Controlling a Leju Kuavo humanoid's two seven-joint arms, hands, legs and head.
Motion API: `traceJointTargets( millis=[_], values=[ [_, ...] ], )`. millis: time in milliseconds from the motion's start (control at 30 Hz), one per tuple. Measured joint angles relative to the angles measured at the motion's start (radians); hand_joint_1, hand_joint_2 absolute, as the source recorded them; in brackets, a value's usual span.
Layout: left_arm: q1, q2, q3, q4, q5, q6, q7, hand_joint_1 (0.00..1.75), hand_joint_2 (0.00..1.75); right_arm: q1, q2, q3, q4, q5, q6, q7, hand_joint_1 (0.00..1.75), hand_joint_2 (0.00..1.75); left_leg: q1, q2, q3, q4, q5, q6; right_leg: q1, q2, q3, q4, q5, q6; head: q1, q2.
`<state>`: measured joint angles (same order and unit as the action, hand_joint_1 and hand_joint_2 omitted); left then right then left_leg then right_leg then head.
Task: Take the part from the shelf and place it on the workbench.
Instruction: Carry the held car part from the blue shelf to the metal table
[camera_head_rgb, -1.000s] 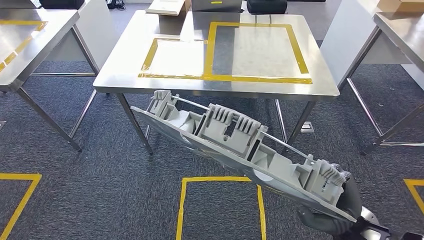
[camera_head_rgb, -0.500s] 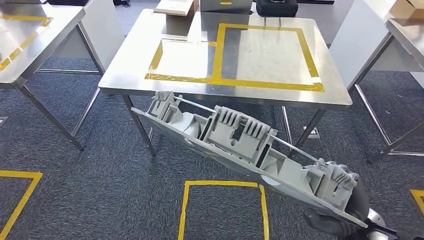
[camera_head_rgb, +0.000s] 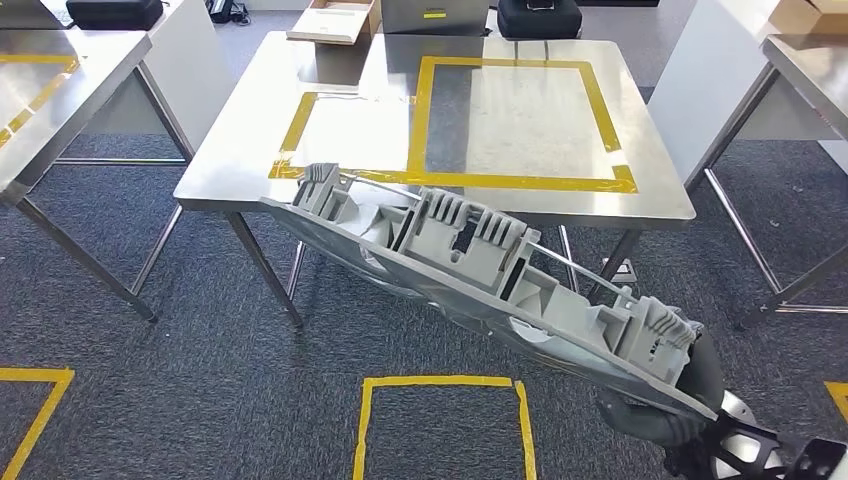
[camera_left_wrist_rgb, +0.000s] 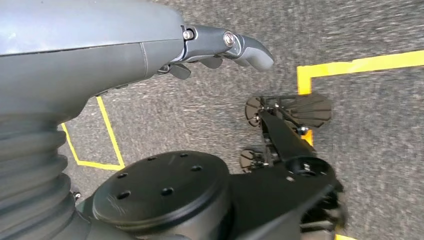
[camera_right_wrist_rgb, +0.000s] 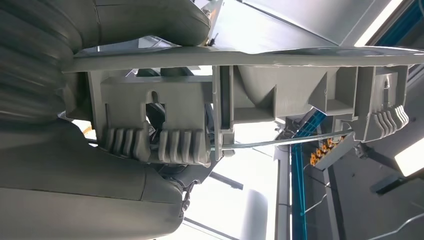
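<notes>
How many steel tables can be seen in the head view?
3. One table stands in the middle ahead, marked with yellow tape. A second table is partly seen at the left edge, and a third table at the right edge. Others may lie out of frame.

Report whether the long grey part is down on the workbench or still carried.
Carried. The grey part slants in the air before the workbench, over carpet, its far end overlapping the table's front edge; the right hand grips its lower end.

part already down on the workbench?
No. In the head view the long grey part hangs tilted in the air in front of the workbench, gripped at its near end by the right hand.
</notes>
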<state>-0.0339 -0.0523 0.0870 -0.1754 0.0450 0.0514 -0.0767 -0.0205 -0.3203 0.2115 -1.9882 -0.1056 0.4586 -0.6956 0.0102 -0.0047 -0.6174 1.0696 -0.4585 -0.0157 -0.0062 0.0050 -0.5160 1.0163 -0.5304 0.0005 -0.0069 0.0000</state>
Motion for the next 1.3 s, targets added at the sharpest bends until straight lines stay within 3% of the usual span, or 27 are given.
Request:
traceJointTargets(
  millis=[167, 200, 267, 300, 333, 367, 400, 467, 500, 567, 667, 733, 800, 833, 867, 900, 967, 1000, 1067, 1133, 1200, 1233, 1300],
  values=[
    [-0.001, -0.004, 0.0, 0.0, 0.002, 0.008, -0.001, 0.0, 1.75, -0.034, 0.001, 0.007, 0.019, -0.013, 0.001, 0.0, 1.75, 1.75, 0.0, -0.002, 0.023, -0.029, -0.018, 0.035, 0.0, -0.001, 0.0, 0.019, -0.027, 0.028, 0.006, 0.0],
    [-0.001, -0.004, 0.0, -0.001, 0.003, 0.01, -0.002, 0.0, 1.75, -0.041, 0.001, 0.009, 0.023, -0.016, 0.003, 0.0, 1.75, 1.75, 0.002, -0.002, 0.028, -0.032, -0.021, 0.04, -0.002, -0.002, -0.019, 0.059, -0.044, 0.033, 0.007, 0.0],
    [-0.003, -0.004, 0.0, -0.001, 0.003, 0.01, -0.003, 0.0, 1.75, -0.057, 0.001, 0.013, 0.036, -0.022, 0.007, 0.0, 1.75, 1.75, 0.003, -0.002, 0.037, -0.033, -0.03, 0.046, -0.004, -0.002, -0.102, 0.194, -0.088, 0.04, 0.011, 0.0],
    [-0.002, -0.005, 0.0, -0.001, 0.003, 0.01, -0.004, 0.0, 1.75, -0.063, 0.001, 0.016, 0.044, -0.023, 0.008, 0.0, 1.75, 1.75, 0.003, -0.002, 0.042, -0.033, -0.036, 0.046, -0.005, -0.002, -0.148, 0.257, -0.1, 0.042, 0.012, 0.0],
    [-0.001, -0.005, 0.0, -0.001, 0.003, 0.01, -0.003, 0.0, 1.75, -0.069, 0.001, 0.019, 0.052, -0.023, 0.009, 0.0, 1.75, 1.75, 0.003, -0.002, 0.049, -0.033, -0.043, 0.045, -0.005, -0.002, -0.182, 0.293, -0.094, 0.043, 0.013, 0.0],
    [-0.001, -0.005, 0.0, -0.001, 0.003, 0.01, -0.003, 0.0, 1.75, -0.075, 0.001, 0.022, 0.06, -0.023, 0.009, 0.001, 1.75, 1.75, 0.003, -0.003, 0.059, -0.033, -0.05, 0.044, -0.006, -0.002, -0.196, 0.288, -0.065, 0.043, 0.013, 0.0],
    [0.0, -0.005, 0.0, -0.001, 0.003, 0.01, -0.004, 0.0, 1.75, -0.08, 0.001, 0.025, 0.067, -0.023, 0.009, 0.001, 1.75, 1.75, 0.003, -0.004, 0.071, -0.033, -0.058, 0.043, -0.007, -0.002, -0.191, 0.243, -0.017, 0.041, 0.014, 0.0],
    [-0.001, -0.005, 0.0, 0.0, 0.003, 0.01, -0.004, 0.0, 1.75, -0.091, 0.001, 0.031, 0.077, -0.023, 0.008, 0.001, 1.75, 1.75, 0.001, -0.007, 0.088, -0.033, -0.075, 0.037, -0.005, -0.004, -0.154, 0.112, 0.077, 0.035, 0.015, 0.0],
    [-0.002, -0.005, 0.0, 0.0, 0.003, 0.01, -0.004, 0.0, 1.75, -0.097, 0.001, 0.034, 0.08, -0.023, 0.008, 0.0, 1.75, 1.75, 0.0, -0.008, 0.091, -0.032, -0.082, 0.031, -0.003, -0.004, -0.136, 0.061, 0.096, 0.029, 0.016, 0.0],
    [-0.003, -0.005, 0.0, 0.0, 0.003, 0.01, -0.003, 0.0, 1.75, -0.104, 0.001, 0.04, 0.086, -0.024, 0.008, -0.001, 1.75, 1.75, -0.002, -0.009, 0.093, -0.035, -0.089, 0.019, 0.003, -0.004, -0.122, 0.029, 0.087, 0.018, 0.015, 0.0],
    [-0.004, -0.004, 0.0, -0.001, 0.003, 0.011, -0.004, 0.0, 1.75, -0.108, 0.002, 0.045, 0.091, -0.029, 0.008, 0.001, 1.75, 1.75, -0.001, -0.007, 0.098, -0.026, -0.102, 0.002, -0.002, -0.002, -0.105, 0.014, 0.074, 0.0, 0.013, 0.0],
    [-0.004, -0.004, 0.0, -0.001, 0.003, 0.013, -0.007, 0.0, 1.75, -0.116, 0.002, 0.048, 0.094, -0.035, 0.004, 0.0, 1.75, 1.75, 0.0, -0.005, 0.053, 0.063, -0.135, -0.005, -0.005, -0.004, -0.088, 0.008, 0.065, -0.012, 0.009, 0.0],
    [-0.003, -0.004, 0.0, -0.001, 0.002, 0.015, -0.009, 0.0, 1.75, -0.121, 0.002, 0.051, 0.096, -0.042, -0.005, 0.0, 1.75, 1.75, 0.0, -0.005, -0.033, 0.198, -0.173, -0.009, -0.004, -0.005, -0.073, 0.007, 0.053, -0.018, 0.006, 0.0],
    [-0.001, -0.004, 0.0, -0.001, 0.002, 0.016, -0.01, 0.0, 1.75, -0.121, 0.002, 0.052, 0.096, -0.045, -0.009, 0.0, 1.75, 1.75, 0.0, -0.005, -0.068, 0.241, -0.173, -0.01, -0.003, -0.004, -0.064, 0.007, 0.046, -0.019, 0.006, 0.0],
    [0.001, -0.003, 0.0, -0.001, 0.001, 0.016, -0.01, 0.0, 1.75, -0.12, 0.002, 0.052, 0.097, -0.046, -0.012, 0.0, 1.75, 1.75, 0.0, -0.005, -0.088, 0.249, -0.151, -0.01, -0.003, -0.003, -0.053, 0.007, 0.038, -0.018, 0.005, 0.0],
    [0.002, -0.002, 0.0, -0.001, 0.0, 0.016, -0.01, 0.0, 1.75, -0.12, 0.001, 0.052, 0.097, -0.047, -0.015, 0.0, 1.75, 1.75, 0.001, -0.004, -0.088, 0.219, -0.11, -0.009, -0.003, -0.002, -0.041, 0.008, 0.029, -0.017, 0.004, 0.0],
    [0.003, 0.0, 0.0, 0.0, 0.0, 0.016, -0.01, 0.0, 1.75, -0.119, 0.0, 0.053, 0.098, -0.047, -0.02, 0.0, 1.75, 1.75, 0.0, -0.004, -0.054, 0.093, -0.015, -0.003, -0.002, 0.0, -0.019, 0.009, 0.01, -0.011, 0.002, 0.0],
    [0.002, 0.0, 0.0, 0.001, 0.0, 0.016, -0.01, 0.0, 1.75, -0.116, 0.0, 0.053, 0.098, -0.043, -0.022, -0.001, 1.75, 1.75, -0.001, -0.004, -0.034, 0.037, 0.009, 0.002, 0.0, 0.0, -0.013, 0.011, 0.001, -0.006, 0.002, 0.0],
    [0.001, 0.001, 0.0, 0.002, -0.002, 0.016, -0.009, 0.0, 1.75, -0.11, 0.003, 0.054, 0.095, -0.025, -0.025, -0.001, 1.75, 1.75, -0.003, -0.004, -0.016, -0.012, 0.01, 0.013, 0.004, 0.002, -0.011, 0.011, -0.011, 0.005, 0.002, 0.0],
    [-0.001, -0.001, 0.0, 0.001, -0.004, 0.016, -0.008, 0.0, 1.75, -0.103, 0.009, 0.057, 0.093, -0.004, -0.029, 0.0, 1.75, 1.75, -0.003, -0.004, -0.01, -0.02, 0.001, 0.025, 0.003, 0.002, -0.007, 0.008, -0.017, 0.016, 0.004, 0.0],
    [-0.002, -0.002, 0.0, 0.0, -0.01, 0.016, -0.01, 0.0, 1.75, -0.103, 0.013, 0.064, 0.093, 0.002, -0.038, 0.001, 1.75, 1.75, 0.0, -0.005, 0.0, -0.026, -0.005, 0.038, 0.0, 0.0, -0.02, 0.045, -0.036, 0.028, 0.006, 0.0],
    [-0.003, -0.002, 0.0, 0.0, -0.012, 0.016, -0.011, 0.0, 1.75, -0.103, 0.013, 0.067, 0.093, 0.0, -0.043, 0.0, 1.75, 1.75, 0.002, -0.005, 0.006, -0.028, -0.009, 0.043, -0.002, -0.001, -0.046, 0.094, -0.055, 0.033, 0.008, 0.0],
    [-0.004, -0.001, 0.0, 0.0, -0.016, 0.014, -0.013, 0.0, 1.75, -0.104, 0.013, 0.071, 0.093, -0.006, -0.051, -0.001, 1.75, 1.75, 0.002, -0.005, 0.017, -0.028, -0.02, 0.048, -0.004, -0.001, -0.129, 0.228, -0.099, 0.04, 0.01, 0.0]
  ],
)
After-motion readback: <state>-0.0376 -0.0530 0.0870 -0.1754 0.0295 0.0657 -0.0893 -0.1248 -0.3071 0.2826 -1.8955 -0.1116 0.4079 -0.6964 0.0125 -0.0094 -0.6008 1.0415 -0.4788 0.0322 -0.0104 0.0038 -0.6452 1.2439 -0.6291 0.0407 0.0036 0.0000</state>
